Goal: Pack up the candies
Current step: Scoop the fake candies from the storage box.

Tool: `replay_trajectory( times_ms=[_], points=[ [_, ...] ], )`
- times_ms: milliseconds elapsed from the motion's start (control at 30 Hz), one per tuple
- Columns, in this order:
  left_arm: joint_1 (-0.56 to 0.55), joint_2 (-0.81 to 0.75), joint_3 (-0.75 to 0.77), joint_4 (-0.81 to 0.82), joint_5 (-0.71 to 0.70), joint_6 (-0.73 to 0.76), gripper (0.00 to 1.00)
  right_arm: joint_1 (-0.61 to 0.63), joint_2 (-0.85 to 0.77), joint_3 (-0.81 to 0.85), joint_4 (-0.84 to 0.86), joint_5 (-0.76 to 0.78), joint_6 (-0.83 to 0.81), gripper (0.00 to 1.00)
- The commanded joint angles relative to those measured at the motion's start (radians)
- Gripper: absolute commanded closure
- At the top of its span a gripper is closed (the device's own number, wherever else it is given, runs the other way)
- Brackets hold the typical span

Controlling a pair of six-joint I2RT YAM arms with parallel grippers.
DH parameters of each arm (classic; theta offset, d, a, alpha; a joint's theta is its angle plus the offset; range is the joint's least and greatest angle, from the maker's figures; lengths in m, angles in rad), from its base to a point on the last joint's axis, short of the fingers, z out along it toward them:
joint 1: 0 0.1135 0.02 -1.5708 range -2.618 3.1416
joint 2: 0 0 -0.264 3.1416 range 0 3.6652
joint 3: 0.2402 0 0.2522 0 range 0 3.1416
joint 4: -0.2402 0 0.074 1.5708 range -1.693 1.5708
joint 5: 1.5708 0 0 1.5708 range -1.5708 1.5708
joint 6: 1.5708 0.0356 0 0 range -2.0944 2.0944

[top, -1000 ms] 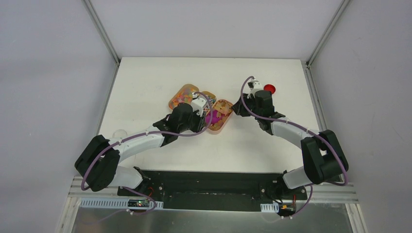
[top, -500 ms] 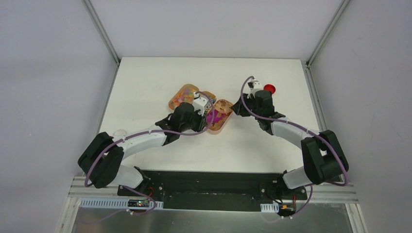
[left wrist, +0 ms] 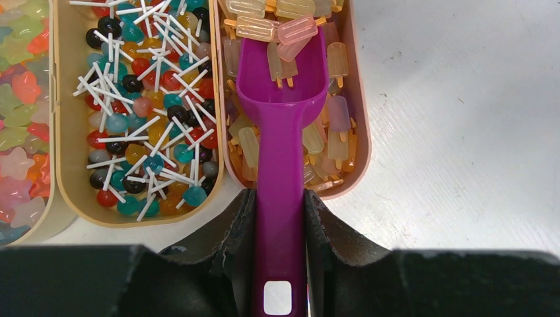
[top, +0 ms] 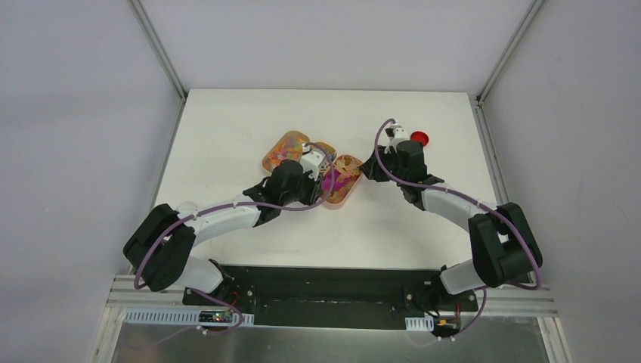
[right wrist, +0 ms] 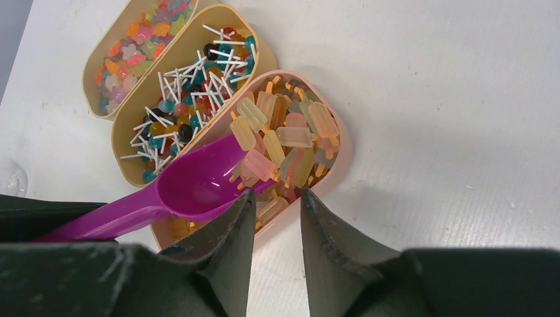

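The left gripper [left wrist: 277,208] is clamped on the handle of the magenta scoop [left wrist: 280,99]. The scoop's bowl lies in the pink tray [left wrist: 362,119] with a few ice-lolly candies [left wrist: 337,59] on its lip. The right gripper [right wrist: 277,205] hovers over that tray's end, jaws narrowly apart and empty. Lollipops [left wrist: 142,119] fill the middle tray [left wrist: 61,132] and star gummies [right wrist: 132,46] the third tray [right wrist: 99,63], all three side by side around the middle of the desk [top: 227,128].

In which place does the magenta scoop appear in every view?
Top external: magenta scoop at centre, over the pink tray.
Left wrist: scoop in the middle, handle down, bowl in tray.
Right wrist: scoop at lower left, bowl over tray.
Shared landmark: the pink tray.
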Motion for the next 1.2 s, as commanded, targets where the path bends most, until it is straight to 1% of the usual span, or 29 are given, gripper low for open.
replay_trajectory(
  times_ms=[0, 233, 700, 867, 1167],
  points=[
    [0.002, -0.021, -0.023, -0.009, -0.094, -0.013, 1.0, -0.006, -0.034, 0.012, 0.028, -0.01, -0.009, 0.67],
    [0.002, -0.048, -0.043, -0.001, -0.097, -0.019, 1.0, -0.007, -0.033, 0.013, 0.028, -0.01, -0.01, 0.66],
    [-0.003, -0.021, -0.061, 0.062, -0.113, -0.003, 1.0, -0.007, -0.033, 0.014, 0.028, -0.014, -0.009, 0.66],
    [-0.008, 0.0, -0.068, 0.078, -0.092, 0.0, 1.0, -0.007, -0.034, 0.009, 0.028, -0.013, -0.008, 0.66],
    [-0.013, -0.011, -0.114, 0.136, -0.105, -0.003, 1.0, -0.007, -0.032, 0.003, 0.03, -0.012, -0.009, 0.66]
  ],
)
